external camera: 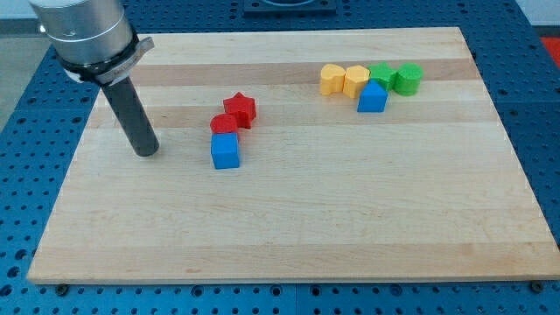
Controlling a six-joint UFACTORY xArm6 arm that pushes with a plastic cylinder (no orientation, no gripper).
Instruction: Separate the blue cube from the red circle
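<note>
You are looking at a pale wooden surface (289, 219) with long grain bands running from the view's left to its right, set on a blue perforated base (542, 96).

Your rod is a smooth, dark cylinder hanging from a grey metal housing at the view's top left. There are no fingers on this arm, so nothing opens, closes or holds; the rod simply ends in my tip (146, 153), which sits on the wood. My tip stands to the view's left of the blue cube (225, 150), clearly apart from it and touching no block.

The blue cube is a matte, sharp-edged block left of the board's middle. The red circle (224, 123), a low rounded piece, lies just above it in the view and touches its upper edge. A red star (240, 108) with blunt points presses against the red circle's upper right.

Well apart, toward the view's top right, sits a second cluster. Two yellow blocks (344, 79), a heart and a hexagon, stand side by side, touching. To their right are two green blocks (395, 77), also close together; their exact shapes are hard to make out. A blue block (372, 97) with a peaked top sits just below the gap between the yellow and green pairs.
</note>
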